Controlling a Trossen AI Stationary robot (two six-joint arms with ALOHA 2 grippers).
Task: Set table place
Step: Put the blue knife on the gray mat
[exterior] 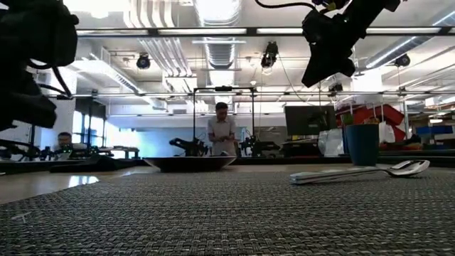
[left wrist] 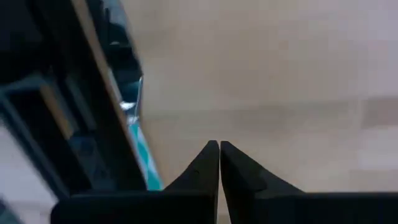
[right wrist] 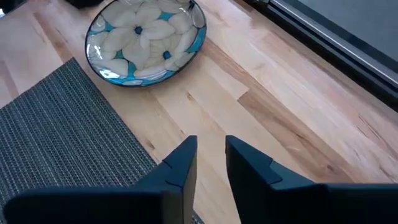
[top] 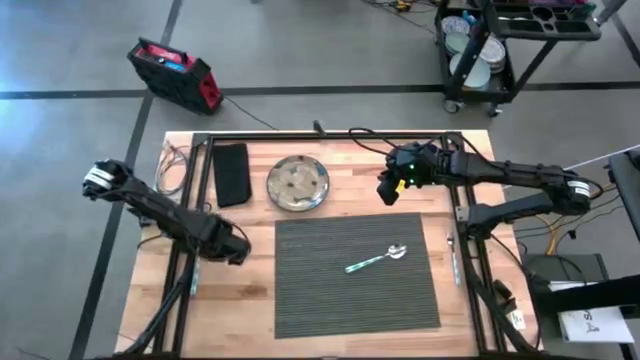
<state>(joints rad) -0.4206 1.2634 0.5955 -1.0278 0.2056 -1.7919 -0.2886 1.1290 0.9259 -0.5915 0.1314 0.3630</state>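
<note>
In the low view the plate (exterior: 188, 163) shows only as a dark shape, so its flower pattern cannot be seen. The left arm (exterior: 28, 57) is a blurry dark lump cut off by the edge. In the left wrist view the worktop (left wrist: 280, 74) is blurry, and a blue-green thing (left wrist: 142, 152) is partly hidden behind the frame (left wrist: 74, 124).
</note>
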